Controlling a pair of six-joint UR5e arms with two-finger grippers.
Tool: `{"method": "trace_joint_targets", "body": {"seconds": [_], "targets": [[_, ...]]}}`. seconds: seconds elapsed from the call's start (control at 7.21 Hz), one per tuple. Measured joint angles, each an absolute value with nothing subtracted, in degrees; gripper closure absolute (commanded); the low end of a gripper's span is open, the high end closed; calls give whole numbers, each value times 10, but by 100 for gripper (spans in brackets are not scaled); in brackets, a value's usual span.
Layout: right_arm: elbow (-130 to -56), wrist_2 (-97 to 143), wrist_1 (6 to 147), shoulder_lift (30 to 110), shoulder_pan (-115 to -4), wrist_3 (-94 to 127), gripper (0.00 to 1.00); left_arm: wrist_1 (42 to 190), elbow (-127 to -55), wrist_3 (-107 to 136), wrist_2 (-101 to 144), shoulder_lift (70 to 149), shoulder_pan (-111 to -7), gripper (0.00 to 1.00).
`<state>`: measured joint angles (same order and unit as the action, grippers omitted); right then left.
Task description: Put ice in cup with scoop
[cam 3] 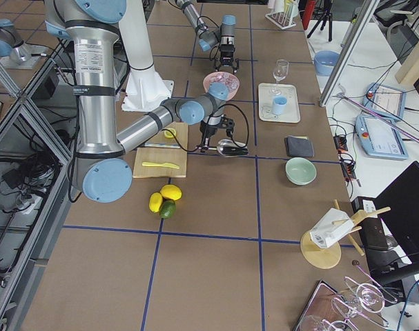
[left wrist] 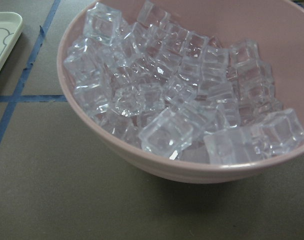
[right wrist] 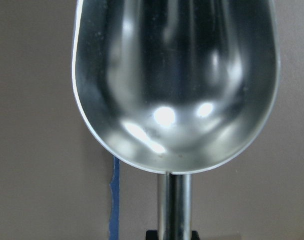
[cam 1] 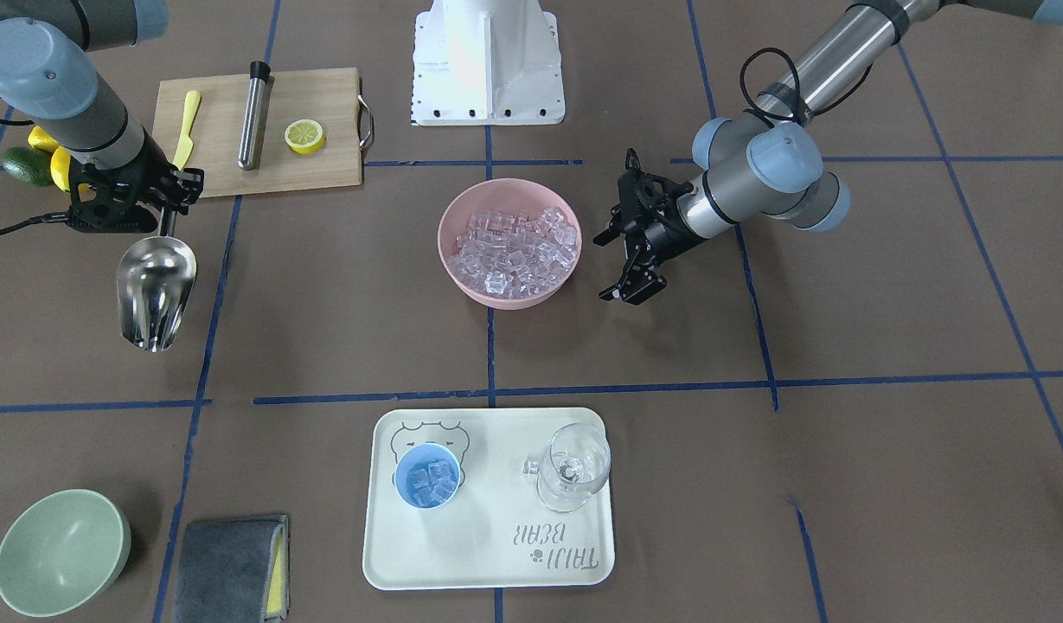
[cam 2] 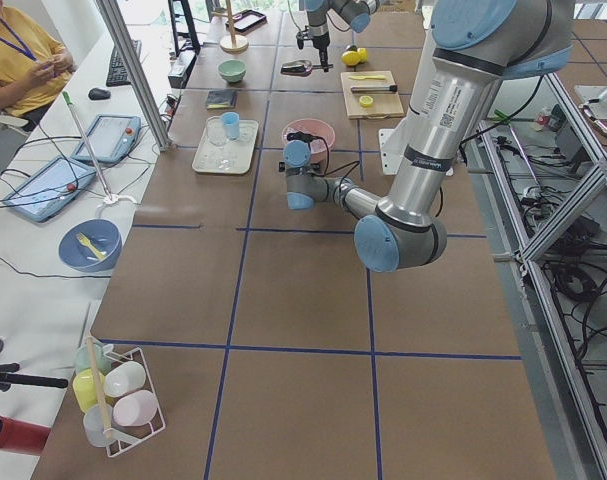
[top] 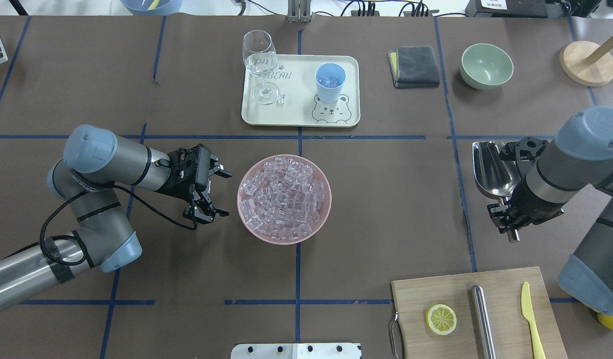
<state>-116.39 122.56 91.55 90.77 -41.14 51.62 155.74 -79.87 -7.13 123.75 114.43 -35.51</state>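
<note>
Seen from above and behind the robot, the brown counter (top: 386,199) is crossed by blue tape lines. At the far left the left arm reaches in, and its left fingers (top: 206,212) are spread wide, grasping nothing. They are just beside a pink bowl (top: 284,242) without touching it.

The pink bowl sits at the middle of the counter, heaped with ice (top: 284,197): clear, glassy cubes. The left wrist camera shows them close up, piled to the rim.

Beyond the bowl, on the far side, lies a cream tray (top: 296,112) printed with a bear. A clear wine glass (top: 259,62) stands upright on its left part, with one loose cube beside its foot. The light-blue cup (top: 329,85) stands upright on the tray's right part, with several cubes inside.

Right of the tray lie a folded grey cloth (top: 413,66) and then a pale green bowl (top: 486,65).

At the far right, well apart from the bowl and the cup, the right fingers (top: 503,217) are clamped on the thin handle of the steel scoop (top: 493,169). Its trough points away from the robot. The right wrist camera shows its polished inside.

Nearest the robot on the right is a wooden cutting board (top: 506,284). On it lie a lemon half (top: 441,319), a steel cylinder (top: 483,319) and a yellow knife (top: 530,319).
</note>
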Motion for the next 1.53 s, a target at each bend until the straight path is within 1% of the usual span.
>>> {"method": "trace_joint_targets", "body": {"seconds": [0.28,0.42,0.55,1.11,1.39,1.53], "targets": [[-1141,1213,860,926,-383,559,100,1557,-798,-71,1238,1144,-354,0],[-1136,1209,853,927,-374,564,62,1557,-797,-72,1238,1144,-354,0],[-1133,1207,851,925,-371,565,1,1557,-797,-72,1237,1144,-354,0],[-1137,1205,850,914,-383,564,0,1557,-797,-68,1237,1144,-354,0],[-1150,1203,852,909,-438,545,0,1557,-798,-68,1237,1144,-355,0],[-1153,1203,857,904,-479,502,0,1557,-798,-68,1238,1144,-355,0]]}}
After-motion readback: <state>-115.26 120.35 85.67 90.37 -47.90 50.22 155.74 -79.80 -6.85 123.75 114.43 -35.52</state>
